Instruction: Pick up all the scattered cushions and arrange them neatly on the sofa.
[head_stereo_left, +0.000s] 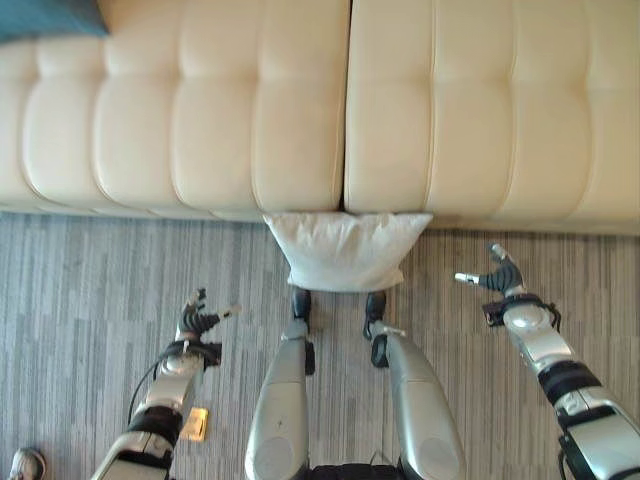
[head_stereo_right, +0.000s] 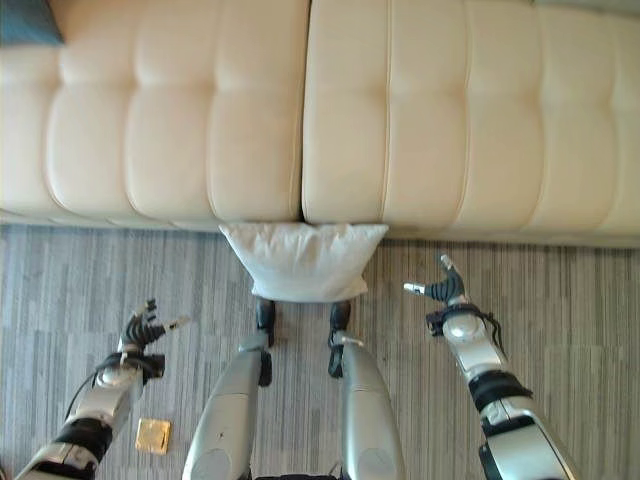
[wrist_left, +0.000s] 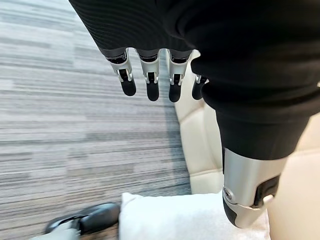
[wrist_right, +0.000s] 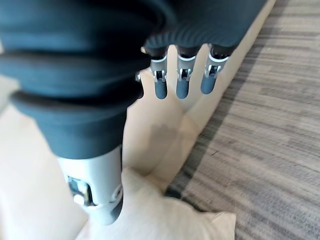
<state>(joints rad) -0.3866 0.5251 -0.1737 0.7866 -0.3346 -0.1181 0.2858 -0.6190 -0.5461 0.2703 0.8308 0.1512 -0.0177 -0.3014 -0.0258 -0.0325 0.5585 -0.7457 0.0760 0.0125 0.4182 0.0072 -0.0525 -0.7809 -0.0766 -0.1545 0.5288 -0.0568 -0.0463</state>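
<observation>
Left eye view: white cushion (head_stereo_left: 347, 250) on carpet (head_stereo_left: 90, 290) touching sofa's (head_stereo_left: 300, 110) front edge.

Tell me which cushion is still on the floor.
The white cushion, on the carpet against the sofa's front between both open hands. The teal cushion already sits on the seat.

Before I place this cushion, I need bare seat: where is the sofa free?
The cream tufted leather sofa is bare across both seats, except its far left corner, where a teal cushion lies. The white fabric cushion lies on the grey striped carpet against the sofa front.
</observation>
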